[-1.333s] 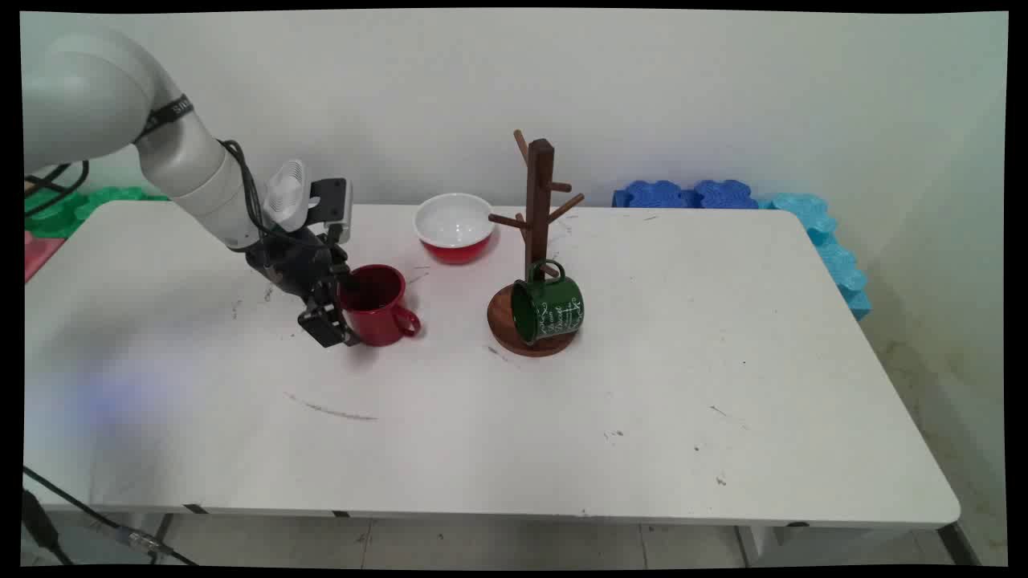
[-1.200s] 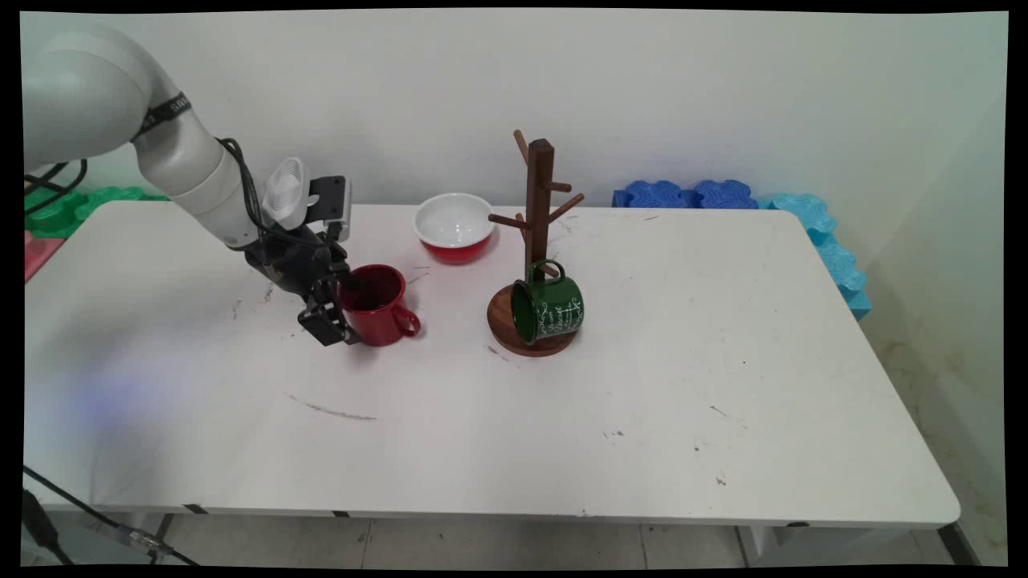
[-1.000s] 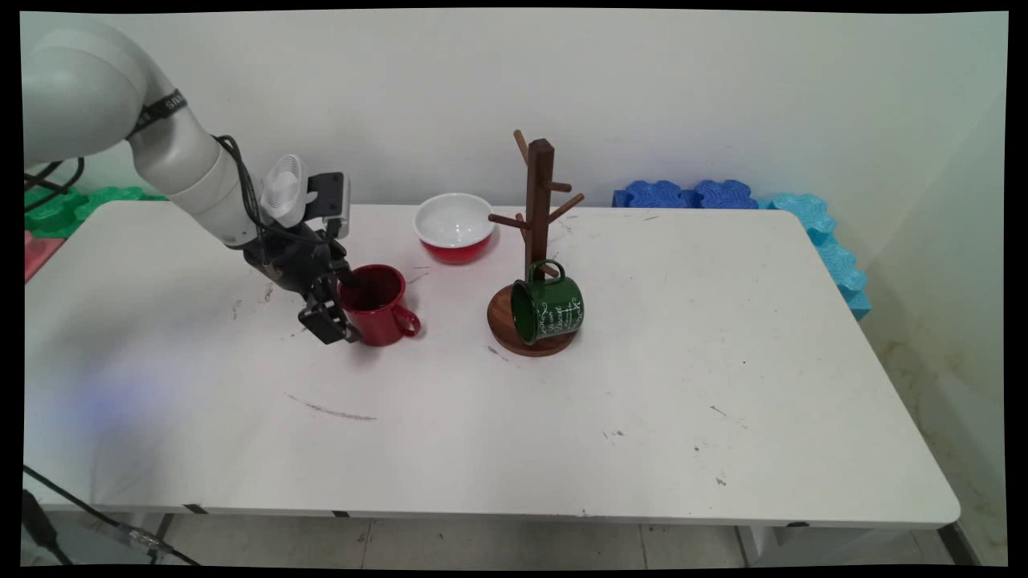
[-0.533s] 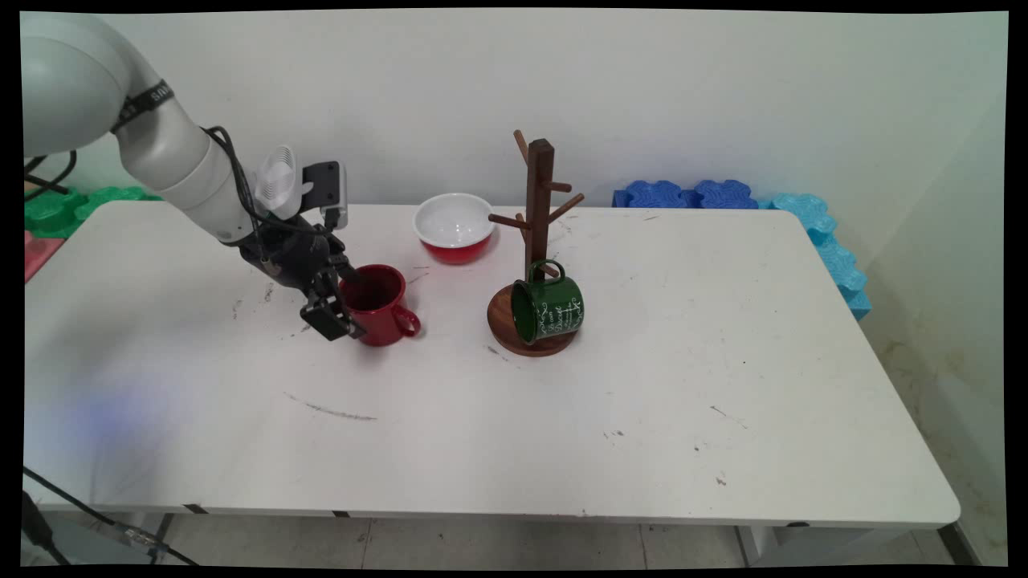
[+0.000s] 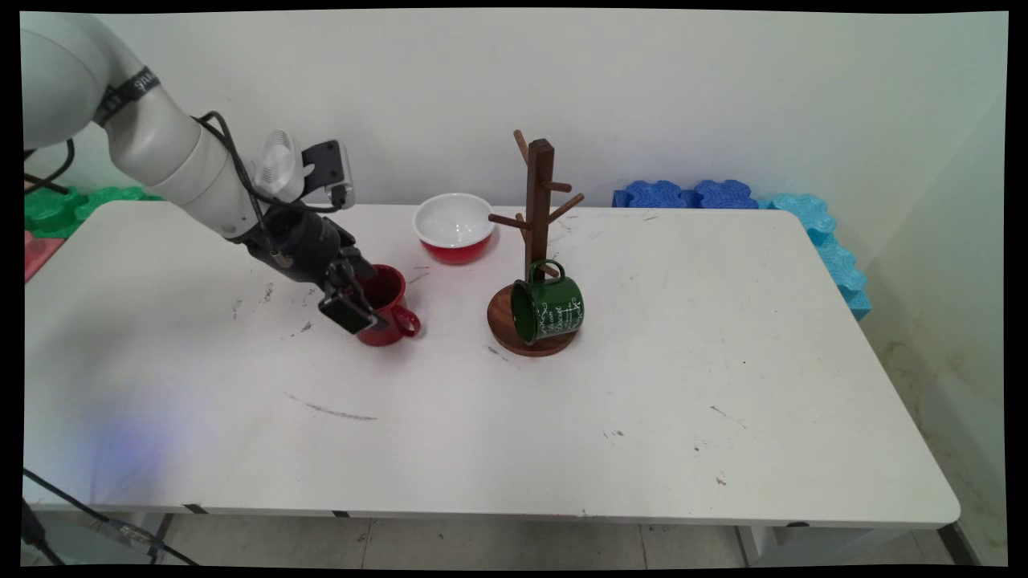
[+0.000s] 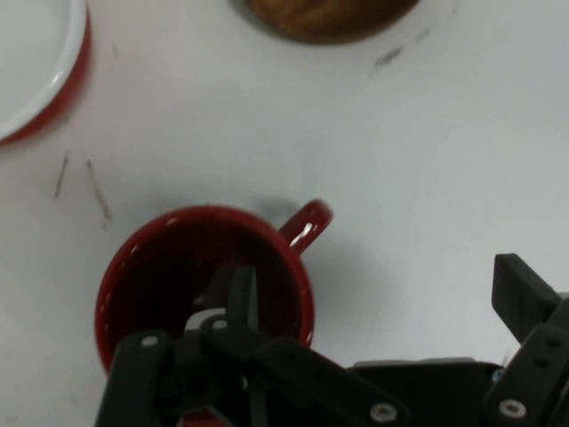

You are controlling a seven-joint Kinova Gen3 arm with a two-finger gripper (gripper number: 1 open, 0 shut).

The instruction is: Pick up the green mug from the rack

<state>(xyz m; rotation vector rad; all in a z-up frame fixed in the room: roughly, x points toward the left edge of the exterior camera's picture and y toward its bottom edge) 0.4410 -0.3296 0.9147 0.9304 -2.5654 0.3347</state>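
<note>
A red mug (image 5: 391, 309) stands upright on the white table (image 5: 562, 417), its handle toward the near right. My gripper (image 5: 359, 299) is open and sits over the mug's left side. In the hand view one finger (image 6: 238, 292) is above the red mug's opening. The other finger (image 6: 523, 294) hangs well outside the mug, past its handle, with a wide gap to the wall. Nothing is held.
A red bowl (image 5: 454, 227) with a white inside stands behind the mug. To the right is a wooden mug tree (image 5: 539, 209) on a round base, with a green mug (image 5: 550, 309) hanging by its handle from a low peg. Blue foam pieces (image 5: 723, 195) lie at the table's back right.
The hand has swung to the right and turned, so that it now covers the red mug's left part. The mug has stayed in its place.
</note>
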